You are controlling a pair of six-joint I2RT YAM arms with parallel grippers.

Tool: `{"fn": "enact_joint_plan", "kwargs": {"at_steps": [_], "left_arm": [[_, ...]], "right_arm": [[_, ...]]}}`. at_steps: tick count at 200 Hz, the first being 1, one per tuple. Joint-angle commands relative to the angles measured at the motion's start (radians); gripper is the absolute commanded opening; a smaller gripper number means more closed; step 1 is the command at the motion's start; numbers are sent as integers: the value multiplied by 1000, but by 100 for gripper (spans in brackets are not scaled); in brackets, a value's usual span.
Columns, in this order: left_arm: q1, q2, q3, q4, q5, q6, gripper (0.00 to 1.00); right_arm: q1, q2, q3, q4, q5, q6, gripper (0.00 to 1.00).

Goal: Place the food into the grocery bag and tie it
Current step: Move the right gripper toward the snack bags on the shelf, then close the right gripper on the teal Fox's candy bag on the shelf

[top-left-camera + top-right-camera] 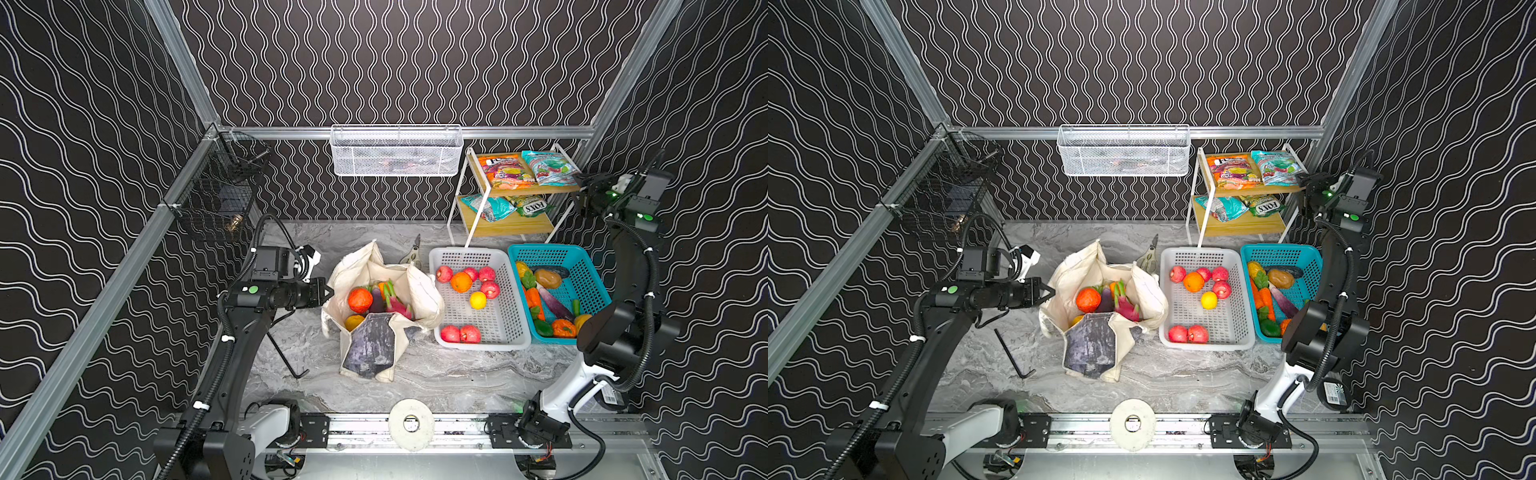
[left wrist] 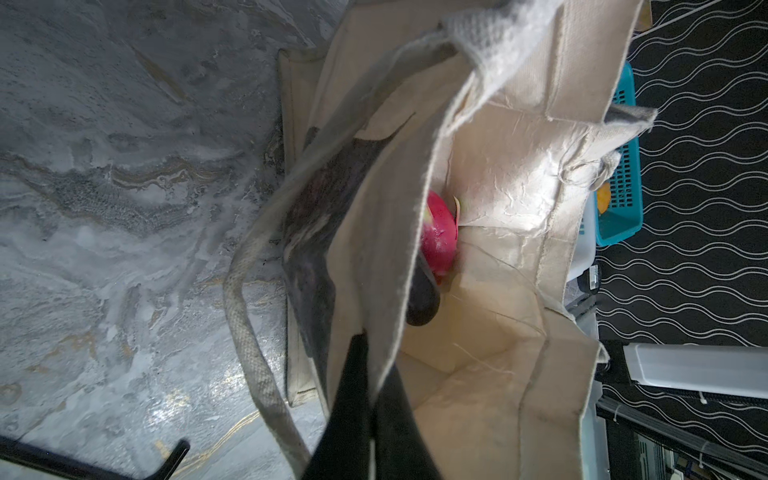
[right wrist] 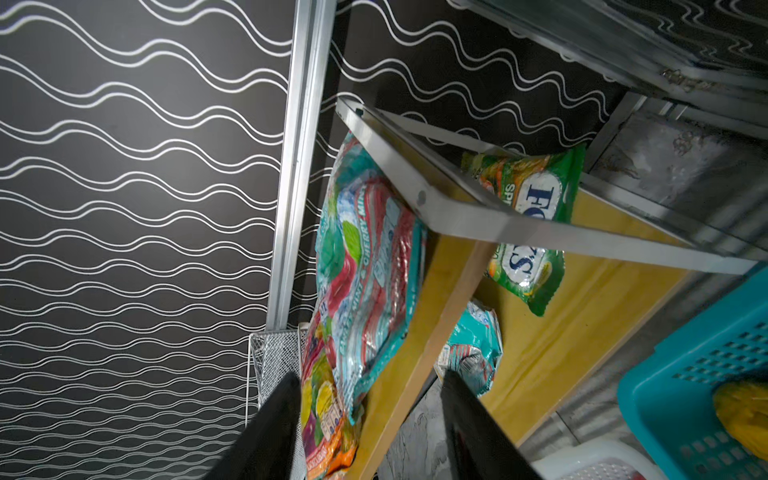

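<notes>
The bag point(image 1: 419, 286) stands open near the middle of the table point(image 1: 436, 374), its marbled panel on the near side, just left of the white basket point(image 1: 484, 345). Inside it lie an orange point(image 1: 360, 300), an eggplant point(image 1: 377, 301), a dragon fruit point(image 1: 395, 306) and a yellow fruit point(image 1: 354, 322). The left jaws are together, clamped on the bag's left rim. In the left wrist view the cloth is pinched between them, with the dragon fruit point(image 2: 438, 232) deeper inside. The white basket holds apples point(image 1: 450, 333) and a lemon point(image 1: 478, 300), and the teal basket point(image 1: 540, 248) beside it holds vegetables. The right jaws are raised at the right end of the shelf point(image 1: 511, 226), level with its top board. They stand apart, with the mint packet point(image 3: 370, 266) between them in the right wrist view; whether they touch it I cannot tell. An orange packet point(image 1: 505, 170) lies beside it, and a green packet point(image 3: 532, 232) on the lower board.
</notes>
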Motion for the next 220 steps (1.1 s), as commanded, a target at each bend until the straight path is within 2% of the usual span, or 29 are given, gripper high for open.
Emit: {"fn": "enact_joint_plan", "kwargs": {"at_steps": [1,83,112,129,146,220], "left_arm": [[1,4,11,9,13,23,0],[1,-1,12,-3,3,25,0],[1,3,14,0,3,22,0],[1,4,18,-4,0,25,0],[1,6,20,-3,0,25,0],[1,3,14,-1,-1,24,0]], "right_arm": [[2,24,26,30,1,32,49],[16,75,42,61,23,58,28],[18,88,49,63,26,65,26],[18,85,46,69,38,70,32],[18,82,50,73,50,72,32],[21,107,70,82,64,87,25]]}}
